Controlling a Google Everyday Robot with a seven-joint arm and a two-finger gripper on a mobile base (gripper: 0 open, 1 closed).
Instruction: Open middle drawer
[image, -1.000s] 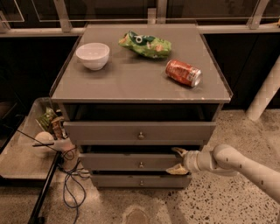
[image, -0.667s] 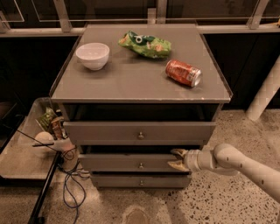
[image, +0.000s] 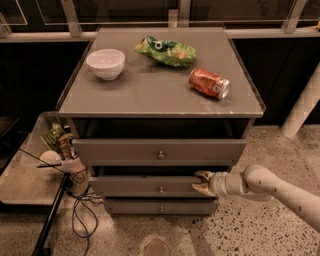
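Gripper is at the right end of the middle drawer, with fingers closing one above the other. The knob lies to their left. The drawer front runs horizontally.

White bowl, green chip bag, red can atop cabinet.

Speckled terrazzo floor under a grey cabinet, dark windows behind.
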